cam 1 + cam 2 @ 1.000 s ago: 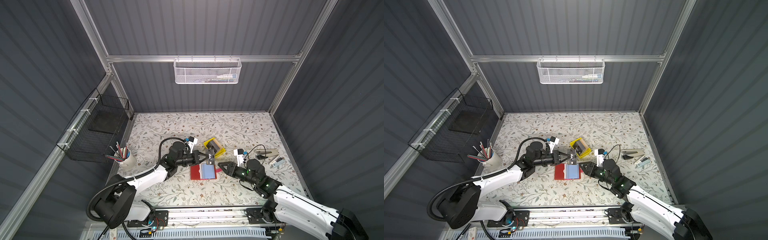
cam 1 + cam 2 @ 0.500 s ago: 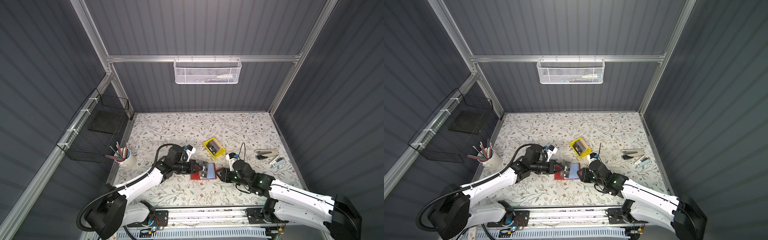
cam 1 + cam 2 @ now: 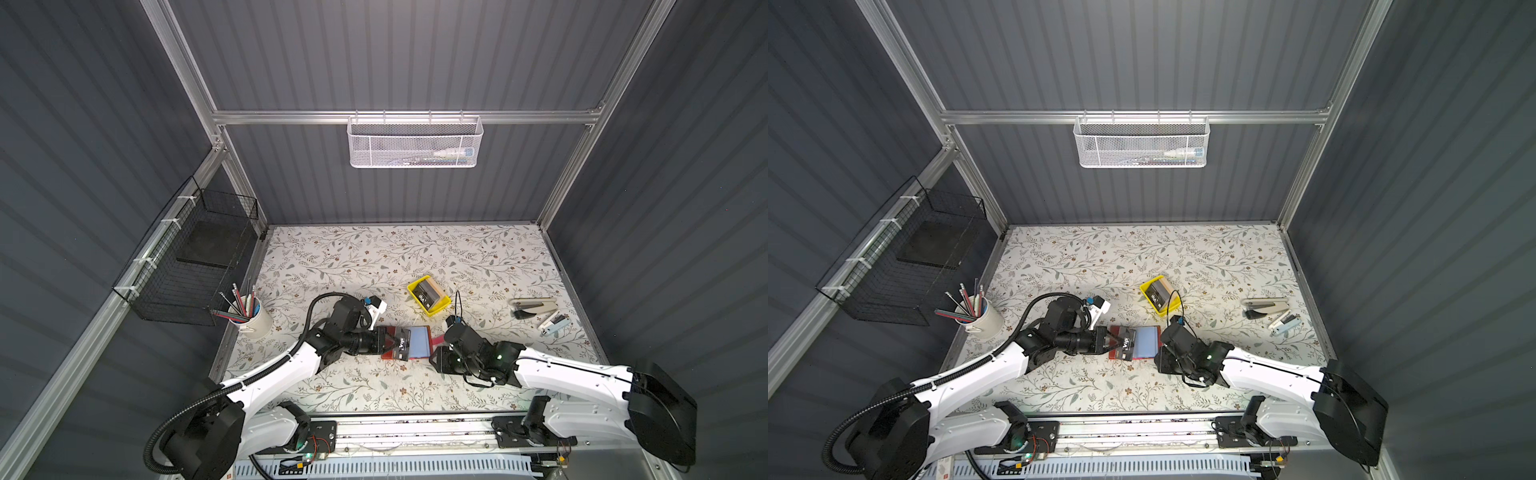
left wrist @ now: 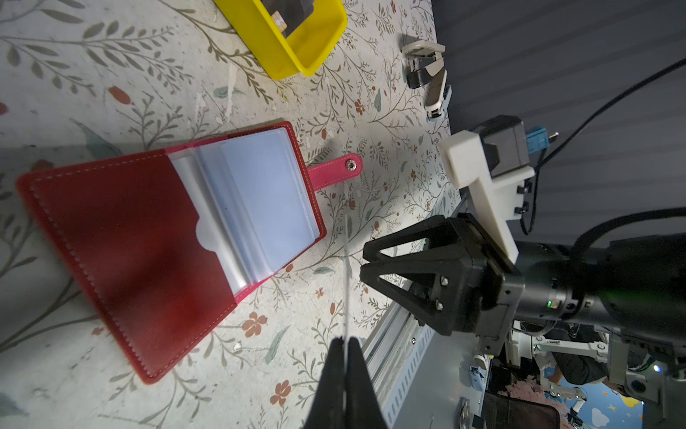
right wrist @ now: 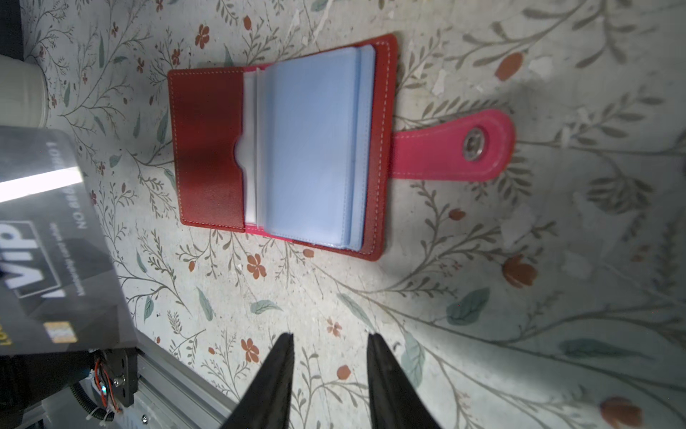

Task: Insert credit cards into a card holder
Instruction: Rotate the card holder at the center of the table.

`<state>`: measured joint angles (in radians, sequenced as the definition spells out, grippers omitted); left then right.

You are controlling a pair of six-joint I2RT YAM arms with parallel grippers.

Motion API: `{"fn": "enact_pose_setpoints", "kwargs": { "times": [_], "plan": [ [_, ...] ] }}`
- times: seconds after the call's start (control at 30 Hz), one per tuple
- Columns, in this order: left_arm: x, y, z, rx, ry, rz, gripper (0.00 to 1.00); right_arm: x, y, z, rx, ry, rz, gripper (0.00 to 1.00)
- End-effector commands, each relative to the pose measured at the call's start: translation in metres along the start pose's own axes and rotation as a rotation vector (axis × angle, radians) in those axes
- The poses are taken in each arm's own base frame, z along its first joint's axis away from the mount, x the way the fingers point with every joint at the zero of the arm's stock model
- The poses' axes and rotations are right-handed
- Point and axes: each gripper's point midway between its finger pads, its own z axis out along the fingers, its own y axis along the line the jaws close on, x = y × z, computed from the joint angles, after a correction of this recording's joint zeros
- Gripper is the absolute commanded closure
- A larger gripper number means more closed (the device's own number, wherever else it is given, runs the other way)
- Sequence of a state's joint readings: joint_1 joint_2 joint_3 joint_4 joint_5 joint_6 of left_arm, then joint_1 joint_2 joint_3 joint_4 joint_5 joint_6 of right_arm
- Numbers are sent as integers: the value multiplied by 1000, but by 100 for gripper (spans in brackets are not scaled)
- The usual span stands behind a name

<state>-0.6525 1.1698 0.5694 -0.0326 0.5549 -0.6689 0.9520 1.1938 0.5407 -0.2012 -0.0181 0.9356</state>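
Left gripper (image 4: 347, 340): clamped on one black Vip credit card (image 5: 55, 241), likely light, stiff and slick (best pinched by the trailing edge). Right gripper (image 5: 330, 338): jaws apart, empty. Red card holder (image 5: 208, 148): open flat on floral tabletop (image 5: 482, 297), between both grippers; clear sleeves (image 5: 308, 148) probably floppy.

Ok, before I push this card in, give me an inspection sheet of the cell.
Surface: floral tabletop, scuffed; nothing else seen.
Job's things: red card holder lies open, sleeves up; Vip card held, not yet sleeved; more cards in the yellow tray.
Clutter: stapler, small white tool, cup of pens.
Grippers: left gripper, jaws shut on the Vip card; right gripper, jaws open, empty, beside the holder's strap.
Cables: left arm's black hose arches above the table; right wrist cable loops up near the tray.
Surroundings: white mesh basket on the rear wall; black wire basket on the side wall.
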Motion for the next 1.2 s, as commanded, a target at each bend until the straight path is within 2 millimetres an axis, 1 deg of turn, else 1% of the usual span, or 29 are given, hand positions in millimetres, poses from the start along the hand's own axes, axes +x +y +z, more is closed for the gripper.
{"fn": "enact_pose_setpoints", "kwargs": {
  "times": [0.0,0.13,0.3,0.5,0.67,0.9,1.03,1.17],
  "plan": [
    [-6,4,-1,-9,-44,19,99,-2,11,0,-22,10,9,64],
    [-7,6,3,-6,-47,17,99,3,11,6,-7,46,21,65],
    [-8,8,0,-24,-59,26,99,6,12,16,-1,70,36,66],
    [-9,6,0,-10,-68,29,99,4,11,25,32,84,44,69],
    [-8,7,1,-13,-67,26,99,-1,2,29,66,77,67,71],
    [-11,8,2,-13,-76,22,99,-14,-6,31,69,65,74,72],
    [-12,8,3,-11,-79,16,99,-23,-1,27,48,42,49,72],
    [-12,8,3,-10,-80,18,99,-24,4,21,19,31,32,71]
  ]
}}
